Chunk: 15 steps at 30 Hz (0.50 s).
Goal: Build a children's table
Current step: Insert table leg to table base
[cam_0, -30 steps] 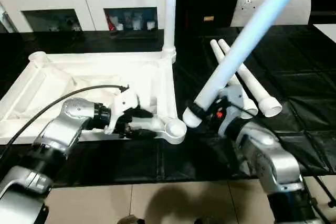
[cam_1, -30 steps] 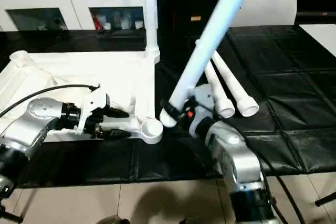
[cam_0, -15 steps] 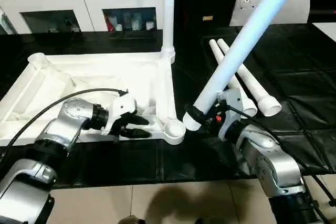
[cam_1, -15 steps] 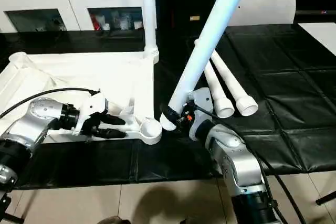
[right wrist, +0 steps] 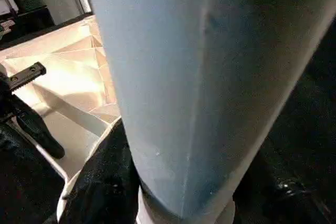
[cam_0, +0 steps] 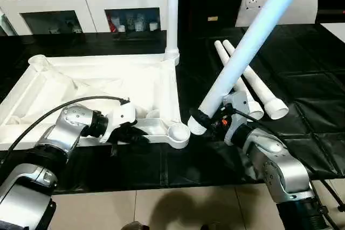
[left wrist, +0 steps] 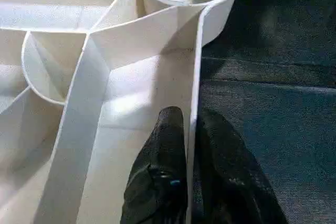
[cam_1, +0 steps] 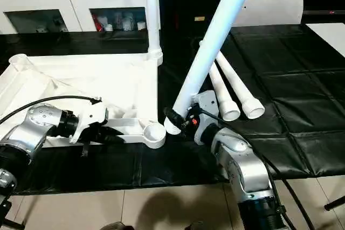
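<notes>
Since 1.0 s ago, left gripper has closed onto the tabletop rim; right gripper clamps a leg leaning toward 1 o'clock.

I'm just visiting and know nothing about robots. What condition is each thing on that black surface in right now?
Tabletop: upside down, ribs up.
Fitted leg: upright in the far corner socket.
Near corner socket: empty.
Held leg: tilted, gripped near its lower end.
Two spare legs: lying side by side.
Left gripper: pinching the tabletop's edge wall.
Right gripper: clamped on the held leg.
</notes>
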{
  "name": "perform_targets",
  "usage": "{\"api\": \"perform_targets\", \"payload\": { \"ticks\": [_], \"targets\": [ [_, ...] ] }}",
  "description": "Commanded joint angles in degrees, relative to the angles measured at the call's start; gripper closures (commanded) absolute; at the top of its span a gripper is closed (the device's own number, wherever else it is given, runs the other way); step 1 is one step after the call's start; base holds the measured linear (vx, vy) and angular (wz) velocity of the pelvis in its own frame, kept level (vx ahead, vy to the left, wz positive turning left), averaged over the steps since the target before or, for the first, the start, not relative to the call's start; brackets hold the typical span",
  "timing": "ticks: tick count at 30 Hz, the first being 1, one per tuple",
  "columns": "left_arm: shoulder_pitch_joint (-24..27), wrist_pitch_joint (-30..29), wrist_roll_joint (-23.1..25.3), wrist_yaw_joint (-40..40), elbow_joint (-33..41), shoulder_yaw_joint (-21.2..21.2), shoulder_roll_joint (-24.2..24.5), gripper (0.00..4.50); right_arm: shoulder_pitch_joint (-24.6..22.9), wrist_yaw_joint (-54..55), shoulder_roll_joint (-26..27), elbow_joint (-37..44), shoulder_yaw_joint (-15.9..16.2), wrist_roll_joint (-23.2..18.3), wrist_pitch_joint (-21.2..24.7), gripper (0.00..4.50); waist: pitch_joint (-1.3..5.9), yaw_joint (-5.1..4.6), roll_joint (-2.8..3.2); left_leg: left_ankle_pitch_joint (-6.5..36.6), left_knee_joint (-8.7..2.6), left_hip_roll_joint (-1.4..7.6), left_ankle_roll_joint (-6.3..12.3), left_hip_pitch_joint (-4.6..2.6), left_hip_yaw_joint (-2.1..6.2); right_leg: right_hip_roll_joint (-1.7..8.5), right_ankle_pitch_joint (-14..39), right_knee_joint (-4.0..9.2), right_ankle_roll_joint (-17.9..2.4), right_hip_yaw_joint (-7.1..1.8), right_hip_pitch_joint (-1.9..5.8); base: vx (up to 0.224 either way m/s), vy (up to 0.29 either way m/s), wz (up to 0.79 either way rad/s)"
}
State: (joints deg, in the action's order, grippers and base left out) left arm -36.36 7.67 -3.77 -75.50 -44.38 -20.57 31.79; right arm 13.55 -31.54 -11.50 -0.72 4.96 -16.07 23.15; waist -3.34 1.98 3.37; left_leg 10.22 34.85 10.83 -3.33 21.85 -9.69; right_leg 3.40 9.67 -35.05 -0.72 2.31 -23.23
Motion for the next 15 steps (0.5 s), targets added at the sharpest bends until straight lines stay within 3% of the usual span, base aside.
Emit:
{"api": "perform_targets", "payload": {
  "ticks": [1,5,10,12,15],
  "targets": [
    [-0.42,-0.76,-1.10,-0.55,-0.08,1.84,-0.23,4.31,0.14,-1.00,0.13,1.17,1.01,-0.39,0.12,2.60,3.97,0.22,0.86,18.59,-4.85,1.74,-2.36,-1.35,0.81,4.21,16.09,4.31,-12.10,-2.26,2.55,0.000,0.000,0.00],
    [0.60,-4.60,-3.49,-1.05,2.76,2.92,-1.90,4.50,0.88,-2.25,-0.58,1.82,1.30,-0.91,1.04,2.60,4.12,0.25,0.72,17.25,-4.78,1.82,-2.09,-1.33,0.74,4.15,14.00,4.07,-12.75,-2.27,2.61,0.000,0.000,0.00],
    [2.20,-9.25,-1.13,4.22,5.05,1.86,-4.80,4.50,2.77,-4.79,-2.39,3.47,2.12,-1.70,3.42,2.60,4.11,0.24,0.60,15.92,-4.55,1.70,-1.16,-1.23,0.52,4.08,11.98,4.05,-13.44,-2.27,2.87,0.000,0.000,0.00],
    [2.63,-9.94,0.46,7.82,5.19,1.72,-6.68,4.50,3.96,-5.19,-3.21,3.20,2.44,-1.60,5.34,2.60,3.94,0.23,0.36,15.94,-4.52,1.60,-0.87,-1.27,0.47,4.03,14.30,4.30,-12.92,-2.25,2.90,0.000,0.000,0.00],
    [3.06,-11.16,1.40,11.03,6.29,1.89,-7.94,4.50,4.78,-5.80,-3.35,2.39,2.43,-1.90,5.68,2.60,3.31,0.11,0.36,20.53,-4.59,1.54,-1.15,-1.88,0.67,4.21,26.17,5.44,-9.82,-2.13,2.41,0.000,0.000,0.00]
  ]
}}
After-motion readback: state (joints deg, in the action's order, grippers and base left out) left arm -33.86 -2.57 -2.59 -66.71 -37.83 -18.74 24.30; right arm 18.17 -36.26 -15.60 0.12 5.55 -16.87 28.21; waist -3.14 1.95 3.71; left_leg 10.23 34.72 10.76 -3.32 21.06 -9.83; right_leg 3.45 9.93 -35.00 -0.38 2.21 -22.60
